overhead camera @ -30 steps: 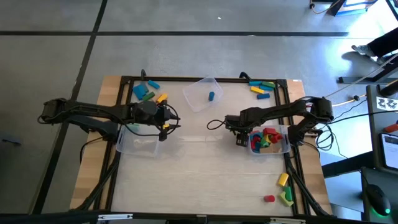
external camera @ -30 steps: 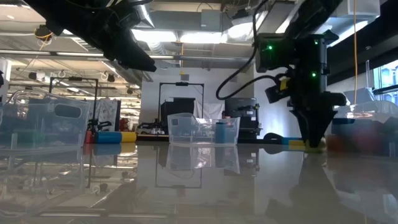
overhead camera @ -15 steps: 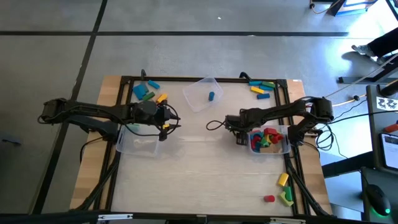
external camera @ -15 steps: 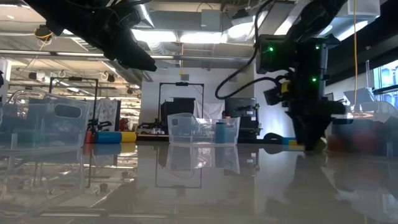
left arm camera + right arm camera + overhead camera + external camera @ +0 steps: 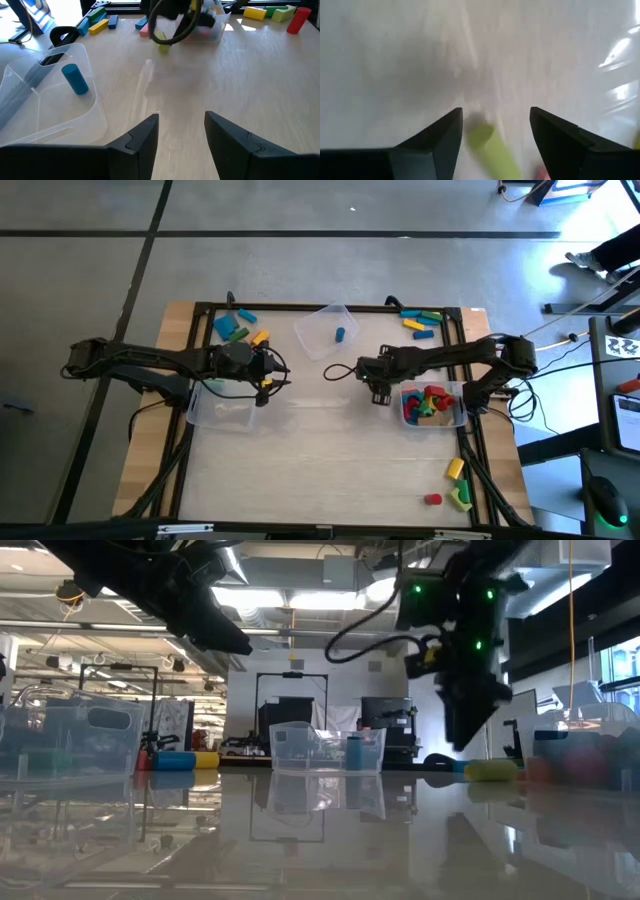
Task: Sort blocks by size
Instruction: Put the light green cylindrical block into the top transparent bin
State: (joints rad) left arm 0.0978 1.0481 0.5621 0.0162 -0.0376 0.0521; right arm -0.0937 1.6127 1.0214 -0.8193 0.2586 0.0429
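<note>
yellow-green block lies on the table under the right gripper, its fingers apart, centre-right of the overhead frame beside a full bin. left gripper, also parted and empty, hovers centre-left.

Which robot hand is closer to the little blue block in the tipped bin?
The right gripper looks slightly closer to the blue block; the left gripper hangs about as far away on its other side.

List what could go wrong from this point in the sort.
1. The right gripper has lifted with open fingers, and the yellow-green block lies loose on the table beside the full bin; it could roll or get knocked.
2. The left gripper hovers, open, over the empty bin; coming down, it might clip a wall.
</note>
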